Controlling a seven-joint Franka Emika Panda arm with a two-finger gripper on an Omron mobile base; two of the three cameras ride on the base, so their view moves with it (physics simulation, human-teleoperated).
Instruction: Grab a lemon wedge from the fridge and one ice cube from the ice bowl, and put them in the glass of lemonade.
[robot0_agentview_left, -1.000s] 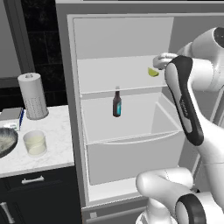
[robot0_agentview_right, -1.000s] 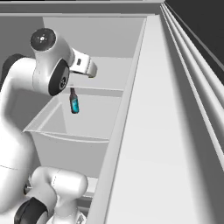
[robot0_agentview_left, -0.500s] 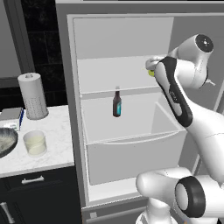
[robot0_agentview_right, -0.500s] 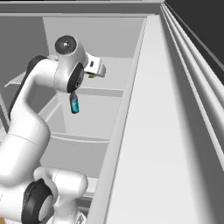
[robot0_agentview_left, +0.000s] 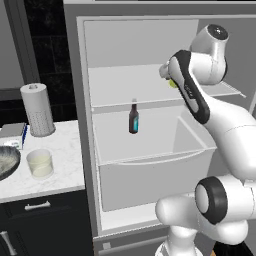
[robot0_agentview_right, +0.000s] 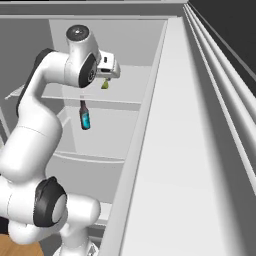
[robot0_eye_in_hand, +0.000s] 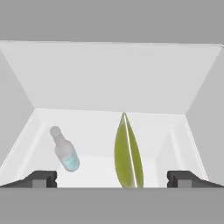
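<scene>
1. Fridge (robot0_agentview_left: 80, 125): door open, white inside. One upper shelf, a deep bin below it.
2. Wedge (robot0_eye_in_hand: 128, 154): yellow-green, on the upper shelf toward the fridge's right side. In hand view it stands on edge, thin and upright, between the two fingertips, nearer the right-hand one. Touching neither tip. Also seen in left base view (robot0_agentview_left: 173, 83) as a small spot at the arm's wrist, and in right base view (robot0_agentview_right: 105, 85) just under the end effector.
3. End effector (robot0_eye_in_hand: 112, 178): fingers spread wide apart, nothing held. Tips sit at the far lower corners of hand view, pointed into the shelf space at the wedge. In right base view (robot0_agentview_right: 111, 71) it sits at upper shelf level, just above the wedge.
4. Arm: white w/ dark joints, reaches up and into the fridge's right half, elbow high.
5. Bottle (robot0_agentview_left: 133, 119): small, dark neck, teal body, upright at the bin's back edge, left of the arm. Well apart from the wedge. Hand view (robot0_eye_in_hand: 64, 150) shows it left of the wedge, pale and blurred.
6. Surface (robot0_agentview_left: 60, 170): pale marble, left of fridge, over dark drawers.
7. Glass (robot0_agentview_left: 40, 163): clear tumbler, pale yellowish liquid, on the surface near its front.
8. Bowl (robot0_agentview_left: 7, 162): at the left edge, cut off by frame, just beside the glass.
9. Towel roll (robot0_agentview_left: 37, 110): tall, white, perforated, upright at the back of the surface.
</scene>
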